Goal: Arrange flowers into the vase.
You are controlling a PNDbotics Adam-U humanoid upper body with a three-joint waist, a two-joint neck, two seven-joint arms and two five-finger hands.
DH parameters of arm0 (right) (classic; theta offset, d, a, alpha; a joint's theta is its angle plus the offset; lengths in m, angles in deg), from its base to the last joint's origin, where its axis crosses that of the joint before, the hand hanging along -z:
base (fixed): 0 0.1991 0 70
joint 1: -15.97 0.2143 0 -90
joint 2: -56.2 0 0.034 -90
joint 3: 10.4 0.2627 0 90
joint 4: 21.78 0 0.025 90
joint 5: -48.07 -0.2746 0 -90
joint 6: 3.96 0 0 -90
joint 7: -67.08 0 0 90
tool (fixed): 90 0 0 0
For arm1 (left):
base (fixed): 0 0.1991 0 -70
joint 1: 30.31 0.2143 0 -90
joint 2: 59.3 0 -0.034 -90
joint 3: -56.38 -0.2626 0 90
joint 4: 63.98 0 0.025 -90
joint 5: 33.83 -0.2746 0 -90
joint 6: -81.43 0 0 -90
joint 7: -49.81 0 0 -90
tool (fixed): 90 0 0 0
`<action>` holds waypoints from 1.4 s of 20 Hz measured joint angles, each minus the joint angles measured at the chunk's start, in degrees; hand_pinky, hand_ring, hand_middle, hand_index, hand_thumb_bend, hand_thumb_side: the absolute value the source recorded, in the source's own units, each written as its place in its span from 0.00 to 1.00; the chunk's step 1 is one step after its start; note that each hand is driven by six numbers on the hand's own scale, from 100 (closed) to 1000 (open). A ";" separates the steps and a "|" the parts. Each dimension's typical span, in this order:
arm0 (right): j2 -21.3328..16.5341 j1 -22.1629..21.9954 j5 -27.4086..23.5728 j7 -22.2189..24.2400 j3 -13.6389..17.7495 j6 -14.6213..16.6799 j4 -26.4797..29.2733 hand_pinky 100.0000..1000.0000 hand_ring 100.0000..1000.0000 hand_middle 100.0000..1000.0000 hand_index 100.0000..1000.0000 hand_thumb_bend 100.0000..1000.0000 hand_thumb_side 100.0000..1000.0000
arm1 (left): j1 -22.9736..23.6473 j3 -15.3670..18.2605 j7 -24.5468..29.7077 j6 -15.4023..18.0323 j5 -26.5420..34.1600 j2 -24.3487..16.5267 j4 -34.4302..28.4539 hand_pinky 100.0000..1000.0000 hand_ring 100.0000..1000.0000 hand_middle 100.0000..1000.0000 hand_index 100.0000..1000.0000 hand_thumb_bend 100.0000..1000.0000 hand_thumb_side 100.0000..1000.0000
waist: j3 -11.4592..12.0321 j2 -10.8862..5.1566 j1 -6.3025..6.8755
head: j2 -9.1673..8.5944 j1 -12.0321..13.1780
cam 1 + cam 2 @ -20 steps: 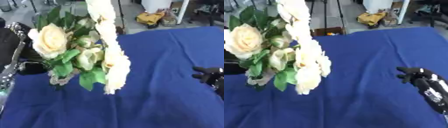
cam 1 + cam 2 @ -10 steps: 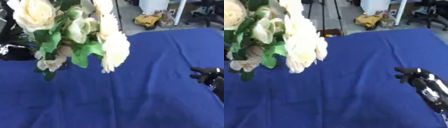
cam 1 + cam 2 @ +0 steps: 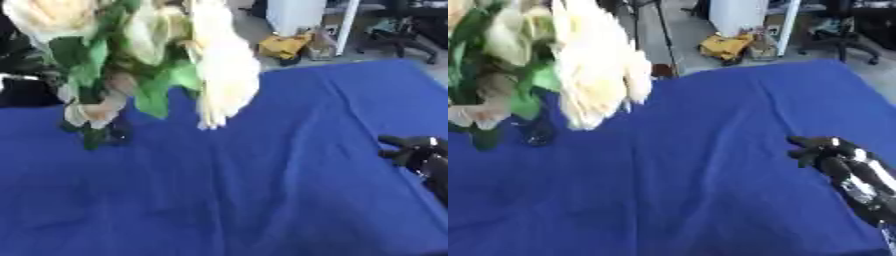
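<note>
**Bouquet rising over blue table**

Left eye view: the cream flowers (image 3: 131, 55) are hanging higher than a second ago, filling the upper left above the blue tablecloth (image 3: 262, 175).

Right eye view: the right hand (image 3: 846, 167) is resting at the right edge, fingers relaxed, holding nothing.

Blue cloth (image 3: 702, 190) left of the right hand (image 3: 843, 167) lies bare; flowers (image 3: 149, 55) block far-left.

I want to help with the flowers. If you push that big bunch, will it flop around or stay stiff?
Probably floppy. The bunch of flowers spreads into many cream blooms and green leaves, so the tops would likely sway. It looks top-heavy: one long cream spray hangs low over the blue cloth. It probably weighs little for its bulk. The right hand rests apart from it.
</note>
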 measured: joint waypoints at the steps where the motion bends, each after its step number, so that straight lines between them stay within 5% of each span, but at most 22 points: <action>1: -0.01 0.00 -0.01 0.01 0.00 0.01 -0.10 0.88 0.94 0.48 0.74 0.24 0.47 | -1.65 0.02 -0.45 -0.73 0.99 0.16 0.65 0.00 0.00 0.00 0.00 0.88 0.05 | -0.15 0.00 0.00 | -0.18 -0.14; 12: -0.44 -0.16 -0.03 0.33 -0.25 0.16 -0.17 0.88 0.94 0.47 0.74 0.24 0.47 | -12.57 4.30 -7.60 -2.48 11.73 1.52 11.07 0.00 0.00 0.00 0.00 0.80 0.14 | -1.45 0.00 0.02 | -0.88 -1.16; 28: -0.45 -0.13 0.02 0.71 -0.35 0.01 -0.48 0.88 0.94 0.47 0.74 0.23 0.47 | -18.17 8.09 -16.60 3.78 27.75 1.82 23.31 0.00 0.00 0.00 0.00 0.78 0.20 | -2.04 0.00 0.03 | -2.44 0.55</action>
